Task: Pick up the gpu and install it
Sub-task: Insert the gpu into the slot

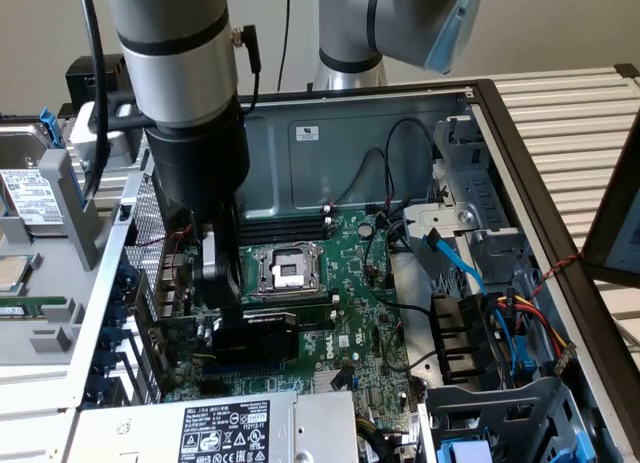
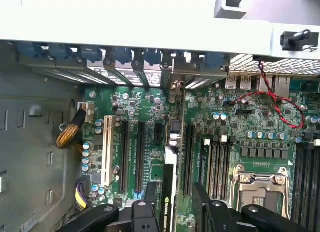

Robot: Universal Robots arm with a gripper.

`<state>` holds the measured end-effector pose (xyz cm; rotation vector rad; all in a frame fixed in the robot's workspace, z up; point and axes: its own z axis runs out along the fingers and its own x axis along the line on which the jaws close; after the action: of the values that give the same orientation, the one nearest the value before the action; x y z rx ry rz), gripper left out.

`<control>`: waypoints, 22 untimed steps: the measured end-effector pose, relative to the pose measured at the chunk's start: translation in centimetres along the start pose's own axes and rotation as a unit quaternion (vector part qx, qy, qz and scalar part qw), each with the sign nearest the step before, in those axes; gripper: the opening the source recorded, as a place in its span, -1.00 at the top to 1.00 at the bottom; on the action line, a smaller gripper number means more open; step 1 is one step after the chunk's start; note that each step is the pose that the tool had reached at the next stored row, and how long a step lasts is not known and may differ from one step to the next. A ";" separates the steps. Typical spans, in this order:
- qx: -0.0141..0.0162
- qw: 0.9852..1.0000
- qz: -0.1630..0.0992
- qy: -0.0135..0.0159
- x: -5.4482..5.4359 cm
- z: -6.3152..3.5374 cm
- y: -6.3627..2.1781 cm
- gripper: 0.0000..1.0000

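Note:
The gpu (image 1: 255, 328), a green card with a black shroud bearing a green label, stands on edge on the large motherboard (image 1: 350, 313), seated in its slot. My gripper (image 1: 235, 318) reaches straight down into the open computer case and is open around the card's upper part. In the wrist view the gpu (image 2: 167, 192) runs edge-on between my fingers (image 2: 150, 197), in line with the black expansion slots (image 2: 140, 152). My gripper (image 2: 172, 212) sits over those slots, and the card's far end points at the rear bracket openings (image 2: 172, 84).
The CPU socket (image 1: 285, 271) lies just beyond the card. A power supply (image 1: 220, 428) sits close in front. A drive cage with blue, red and yellow cables (image 1: 490, 333) fills the exterior view's right. A red-black wire (image 2: 270, 104) and a yellow sleeved cable (image 2: 67, 134) cross the board.

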<state>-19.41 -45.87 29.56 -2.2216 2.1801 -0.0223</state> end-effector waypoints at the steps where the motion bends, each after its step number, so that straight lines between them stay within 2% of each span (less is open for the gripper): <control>1: 0.000 1.000 0.000 0.000 0.0 -0.40 -0.01 0.16; 7: 0.000 1.000 0.000 0.000 0.0 -0.59 -0.02 0.21; 8: 0.000 1.000 0.000 0.000 0.0 -0.59 -0.02 0.34; 9: 0.000 1.000 0.000 0.000 0.0 -0.60 -0.02 0.34; 12: 0.000 1.000 0.000 0.000 0.0 -0.61 0.01 0.70; 13: 0.000 1.000 0.000 0.000 0.0 -0.61 0.07 0.70; 14: 0.000 1.000 0.000 0.000 0.0 -0.61 0.17 0.79; 22: 0.000 1.000 0.002 0.000 0.0 -0.18 0.86 0.79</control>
<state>-20.28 -45.84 29.72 -2.2168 2.1855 -0.0225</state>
